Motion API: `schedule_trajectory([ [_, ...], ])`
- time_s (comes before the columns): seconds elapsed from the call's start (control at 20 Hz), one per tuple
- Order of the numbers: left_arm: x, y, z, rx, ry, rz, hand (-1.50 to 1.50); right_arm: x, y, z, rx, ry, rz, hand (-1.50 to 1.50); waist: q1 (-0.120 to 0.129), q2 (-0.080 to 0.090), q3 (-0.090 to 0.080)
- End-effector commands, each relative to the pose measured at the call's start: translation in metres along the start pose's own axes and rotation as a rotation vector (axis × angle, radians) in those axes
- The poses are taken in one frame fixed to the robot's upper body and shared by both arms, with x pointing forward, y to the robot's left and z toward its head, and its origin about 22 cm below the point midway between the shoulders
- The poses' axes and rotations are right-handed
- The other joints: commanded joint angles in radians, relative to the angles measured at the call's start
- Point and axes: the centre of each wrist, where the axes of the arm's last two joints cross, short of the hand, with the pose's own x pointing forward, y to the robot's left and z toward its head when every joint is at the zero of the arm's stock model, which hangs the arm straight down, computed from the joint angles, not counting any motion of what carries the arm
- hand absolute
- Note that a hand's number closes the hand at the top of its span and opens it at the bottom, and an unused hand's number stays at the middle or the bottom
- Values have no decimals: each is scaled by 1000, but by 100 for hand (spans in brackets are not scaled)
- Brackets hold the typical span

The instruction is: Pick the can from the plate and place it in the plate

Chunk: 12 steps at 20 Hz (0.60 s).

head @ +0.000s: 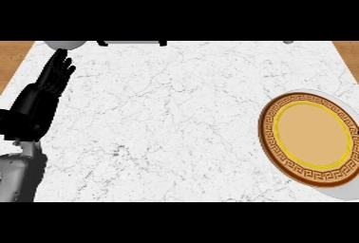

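- While it fills nearly the whole view, the white marbled bench (168, 123) leaves thin strips of brown wood (14, 52) showing past its far left and far right corners.
- Near the bench's right side lies the plate (269, 124), the task's thing that shows here. It has a plain tan middle in full sight, a yellow ring around that, then a dark brown band with a key pattern and a dark brown outer rim. The view's right edge cuts off part of it.
- Along the left edge a grey forearm (17, 175) comes up from below and turns black at the wrist.
- At its end the left hand (52, 78) rests over the bench's far left part with its fingers straight, close together and pointing away. It holds nothing and is well apart from the plate.
- Just beyond the fingertips, at the far edge, sits a pale round thing (67, 44), only partly in view.
- To its right along that edge lies a short dark bar (131, 42); I cannot tell what it is.
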Motion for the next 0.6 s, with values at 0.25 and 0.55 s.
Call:
schedule_trajectory([
  [0.25, 4, 1, 0, -18, 2, 7, 0, -17, -100, 49, 3, -32, 18, -150, 7, 2, 1],
  [0.55, 8, 17, 15, -24, -8, 1, 0, -24, -130, 72, 6, -27, 37, -150, 14, 1, 1],
])
